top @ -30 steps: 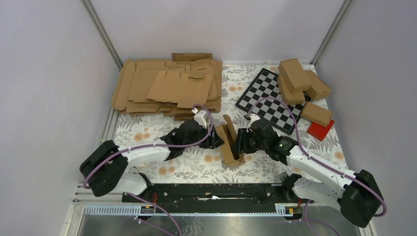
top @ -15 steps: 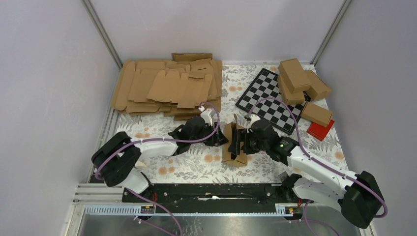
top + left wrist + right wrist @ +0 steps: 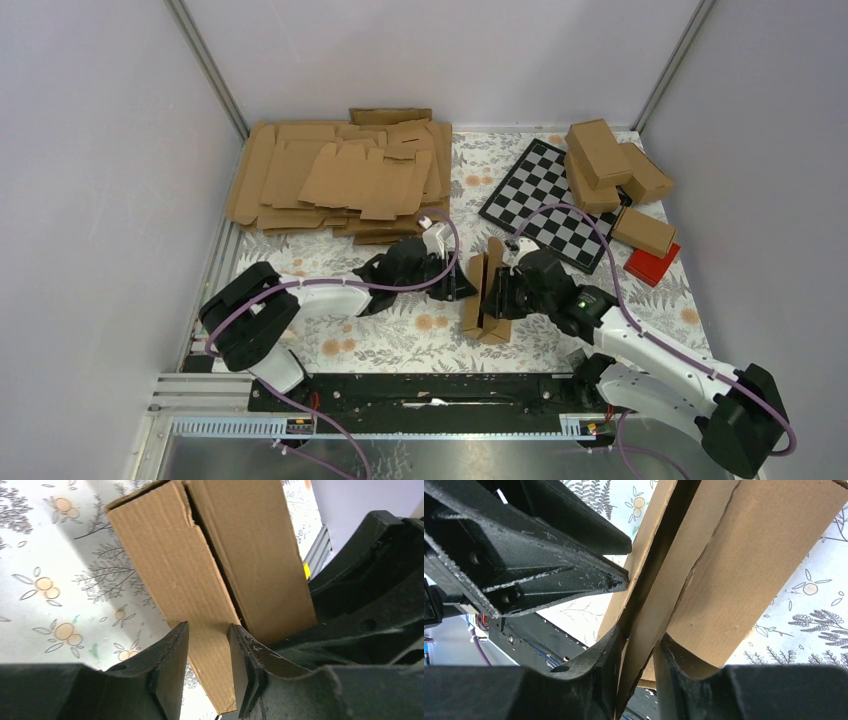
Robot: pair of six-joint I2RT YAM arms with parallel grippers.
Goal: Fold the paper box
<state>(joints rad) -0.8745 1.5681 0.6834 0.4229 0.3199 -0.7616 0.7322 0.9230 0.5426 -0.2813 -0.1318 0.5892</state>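
The paper box (image 3: 486,296) is a half-folded brown carton standing on edge mid-table between both arms. My right gripper (image 3: 502,296) meets it from the right. In the right wrist view one panel of the paper box (image 3: 744,570) runs edge-on between the fingers of my right gripper (image 3: 639,672), which is part open around it. My left gripper (image 3: 457,285) comes from the left. In the left wrist view my left gripper (image 3: 207,667) stands open with a gap, its tips at the broad face of the paper box (image 3: 200,570), which lies behind them.
A heap of flat brown blanks (image 3: 340,180) fills the back left. A checkerboard (image 3: 545,200) lies at the back right, with folded cartons (image 3: 605,160) and a red block (image 3: 652,264) beyond it. A floral cloth (image 3: 400,335) covers the table.
The box has gone from leaning to standing upright and has shifted a little right. My left gripper followed it rightward and narrowed. My right gripper partly closed around a panel.
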